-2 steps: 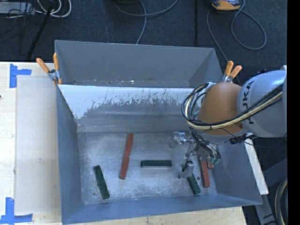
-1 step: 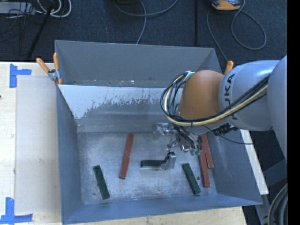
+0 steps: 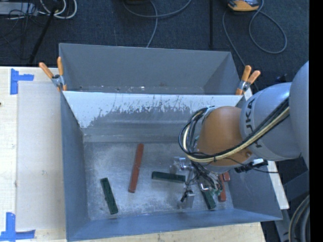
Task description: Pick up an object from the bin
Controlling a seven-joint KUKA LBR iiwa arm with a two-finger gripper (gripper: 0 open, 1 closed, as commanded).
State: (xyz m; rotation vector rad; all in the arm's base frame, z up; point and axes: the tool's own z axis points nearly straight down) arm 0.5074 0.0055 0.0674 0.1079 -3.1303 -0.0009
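Gripper (image 3: 193, 189), state impossible to tell, hangs at dark green bar's (image 3: 165, 176) right end.

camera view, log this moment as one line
gripper low at bin right front | nearest: dark green bar | brown stick, green stick lie apart at left | grasp: cannot tell

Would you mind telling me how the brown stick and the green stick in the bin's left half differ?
The brown stick is reddish-brown and longer; the green stick is dark green and shorter. The brown stick tilts top-right, the green stick top-left. Both are slim bars lying flat.
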